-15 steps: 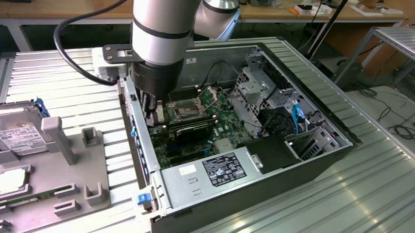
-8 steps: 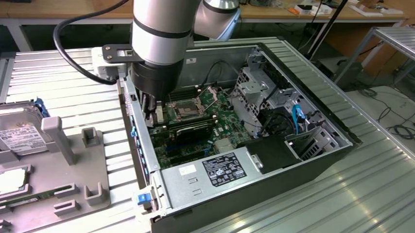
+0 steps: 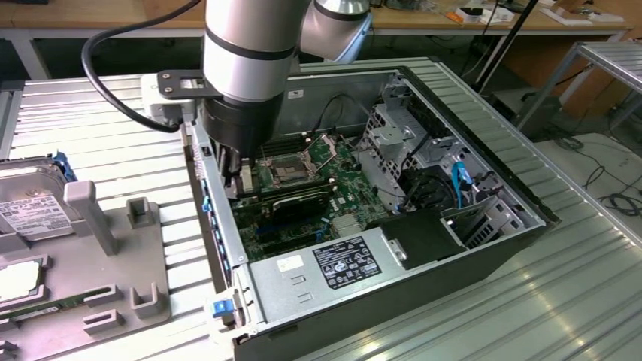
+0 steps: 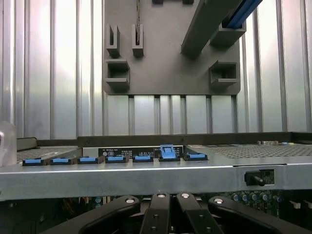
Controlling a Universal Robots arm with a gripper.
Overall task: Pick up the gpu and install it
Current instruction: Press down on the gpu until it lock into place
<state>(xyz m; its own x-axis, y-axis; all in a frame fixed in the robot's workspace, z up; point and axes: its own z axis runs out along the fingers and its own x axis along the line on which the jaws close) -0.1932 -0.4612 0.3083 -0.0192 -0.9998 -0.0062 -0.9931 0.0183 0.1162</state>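
Claw (image 3: 237, 174): I am hanging inside the computer case (image 3: 482, 150), against its rear wall; grip shut, empty. Item: gpu (image 3: 291, 201), standing on edge directly beneath me, long axis running from that wall into the case's middle.

The gpu (image 3: 293, 201) is a dark, flat card. It stands on edge on the green motherboard (image 3: 336, 188) inside the open computer case (image 3: 482, 150), seated level.

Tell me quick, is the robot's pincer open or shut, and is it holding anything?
Pincer: down inside the computer case above the green board; shut, holding nothing.
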